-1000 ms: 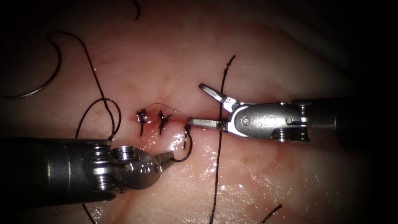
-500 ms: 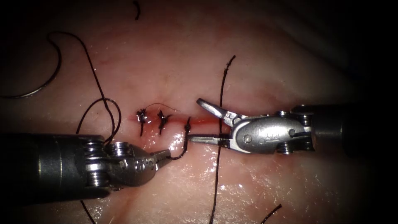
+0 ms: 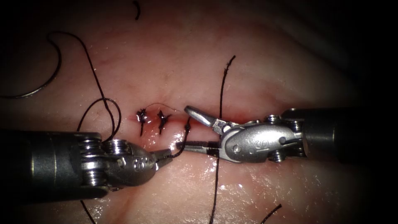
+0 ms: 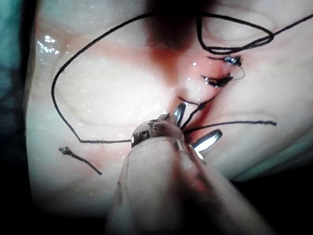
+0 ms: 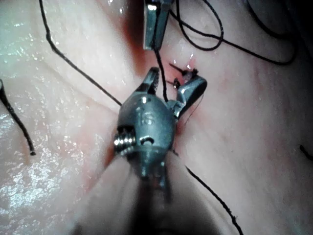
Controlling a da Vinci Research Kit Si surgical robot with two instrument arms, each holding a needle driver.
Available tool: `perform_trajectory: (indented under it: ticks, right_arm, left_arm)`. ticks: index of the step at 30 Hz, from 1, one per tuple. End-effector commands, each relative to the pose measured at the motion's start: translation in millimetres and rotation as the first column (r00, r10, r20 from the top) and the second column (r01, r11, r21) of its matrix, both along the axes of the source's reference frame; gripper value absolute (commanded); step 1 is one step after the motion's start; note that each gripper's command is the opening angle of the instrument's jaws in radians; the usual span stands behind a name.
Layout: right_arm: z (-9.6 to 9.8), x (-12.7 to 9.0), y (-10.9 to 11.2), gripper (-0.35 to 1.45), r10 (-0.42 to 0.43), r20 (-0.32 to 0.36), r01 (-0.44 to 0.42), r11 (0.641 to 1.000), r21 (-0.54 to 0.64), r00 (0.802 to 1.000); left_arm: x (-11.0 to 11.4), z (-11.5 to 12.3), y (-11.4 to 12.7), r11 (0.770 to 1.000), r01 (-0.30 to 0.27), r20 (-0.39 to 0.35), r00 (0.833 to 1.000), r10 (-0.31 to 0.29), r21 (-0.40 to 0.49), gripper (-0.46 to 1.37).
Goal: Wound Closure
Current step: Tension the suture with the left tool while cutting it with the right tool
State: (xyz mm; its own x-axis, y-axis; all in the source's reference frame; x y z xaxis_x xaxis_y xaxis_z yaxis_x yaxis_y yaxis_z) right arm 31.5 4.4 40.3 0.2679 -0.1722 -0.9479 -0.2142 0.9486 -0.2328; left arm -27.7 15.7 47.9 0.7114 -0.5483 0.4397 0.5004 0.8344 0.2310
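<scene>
My left gripper [image 3: 166,157] comes in low from the left edge of the tissue [image 3: 257,70], shaft level, jaws clamped on the thread [image 3: 182,151] just below the cut [image 3: 174,120]. My right gripper [image 3: 184,128] reaches in from the right, wrist angled slightly down, jaws spread wide and holding nothing; its lower jaw tip sits just beside my left gripper's tip.

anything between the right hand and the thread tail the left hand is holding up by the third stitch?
Nothing visible. The right hand is open, its lower jaw tip almost at the short thread that the left hand grips, just right of the last knot. The long strand crosses behind it near the jaw base, not in the gap. The needle lies free on the tissue, far left.
</scene>
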Motion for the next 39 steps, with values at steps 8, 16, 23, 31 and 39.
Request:
perform_trajectory:
  ticks: [8, 16, 23, 31, 39]
  right_arm:
    - [0.3, 1.8, -0.1, 1.27, 0.006, -0.001, -0.006, 0.999, -0.053, 1.000]
    - [1.2, 2.7, -0.2, 1.30, 0.013, 0.003, -0.013, 0.998, -0.059, 1.000]
    - [1.6, 3.4, -0.3, 1.32, 0.017, 0.007, -0.017, 0.998, -0.064, 1.000]
    - [2.3, 4.0, -0.2, 1.27, 0.024, 0.008, -0.024, 0.997, -0.068, 1.000]
    - [2.4, 3.9, 0.1, 0.97, 0.029, 0.005, -0.028, 0.997, -0.070, 1.000]
  left_arm:
    - [0.1, -0.1, -0.2, 1.000, 0.001, -0.003, 1.000, -0.001, -0.003, -0.35]
    - [0.1, -0.1, -0.2, 1.000, 0.001, -0.003, 1.000, -0.001, -0.003, -0.35]
    - [0.1, -0.1, -0.2, 1.000, 0.001, -0.003, 1.000, -0.001, -0.003, -0.35]
    - [0.1, -0.3, -0.4, 1.000, 0.001, -0.004, 1.000, -0.001, -0.004, -0.35]
    - [0.0, -0.3, -0.5, 1.000, 0.002, -0.004, 1.000, -0.002, -0.004, -0.35]
